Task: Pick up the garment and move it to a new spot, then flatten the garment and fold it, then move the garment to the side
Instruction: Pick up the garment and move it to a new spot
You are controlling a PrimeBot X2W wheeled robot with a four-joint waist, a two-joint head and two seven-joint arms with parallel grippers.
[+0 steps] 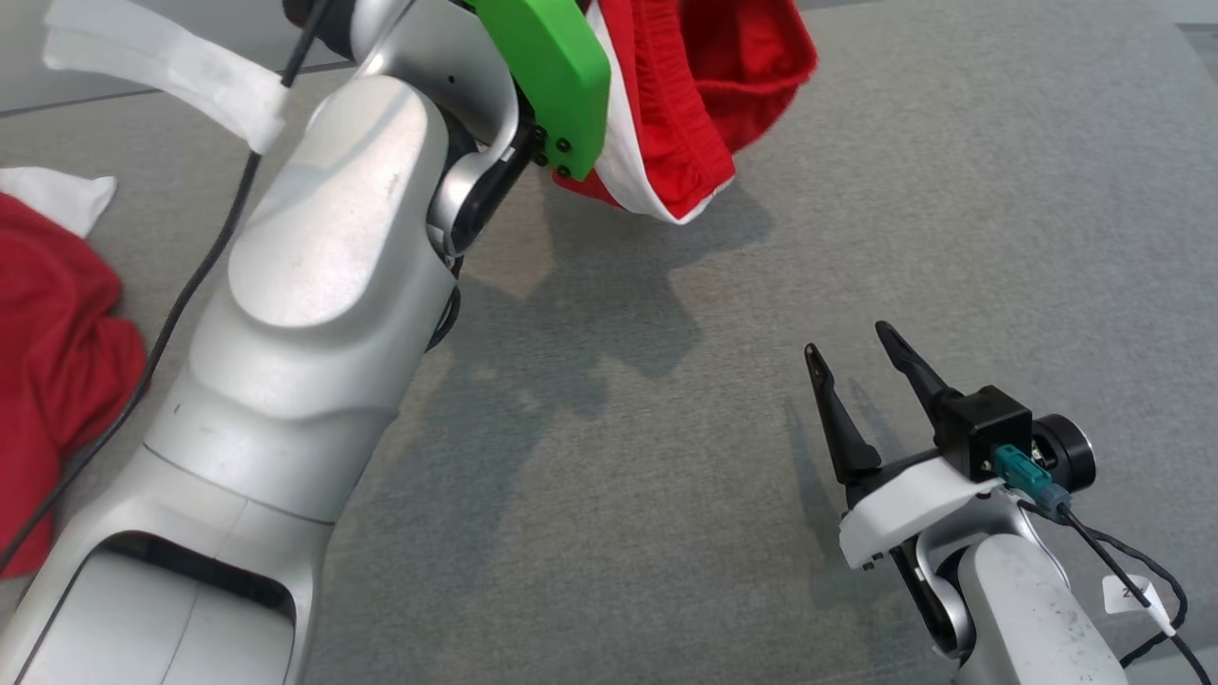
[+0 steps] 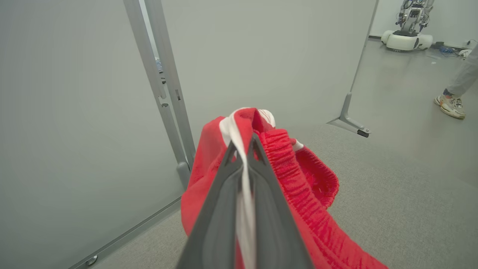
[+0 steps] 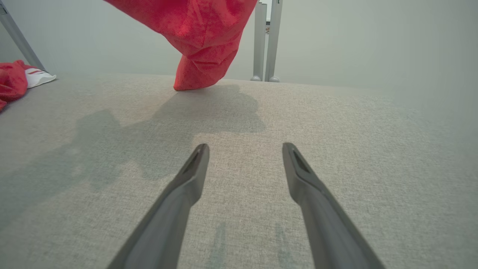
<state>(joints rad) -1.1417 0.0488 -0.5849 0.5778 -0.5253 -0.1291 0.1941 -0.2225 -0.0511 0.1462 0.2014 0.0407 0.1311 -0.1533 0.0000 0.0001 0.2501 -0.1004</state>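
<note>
Left tool (image 2: 244,146): clamped shut on the garment (image 2: 298,175), pinching its white-edged rim, raised high over the far part of the tabletop (image 1: 856,190).
Tabletop: grey fabric surface, bare below and in front of the hanging load.
Garment: red, dangled bunched from the left tool with its long axis roughly vertical; whether its lowest fold touched the tabletop could not be told.
Right tool (image 1: 847,341): jaws spread wide, holding nothing, low over the near tabletop.
Key relation: the garment hung ahead and to the left of the right tool, whose fingers pointed roughly toward it; this free tool looked well placed to catch the loose lower end.
</note>
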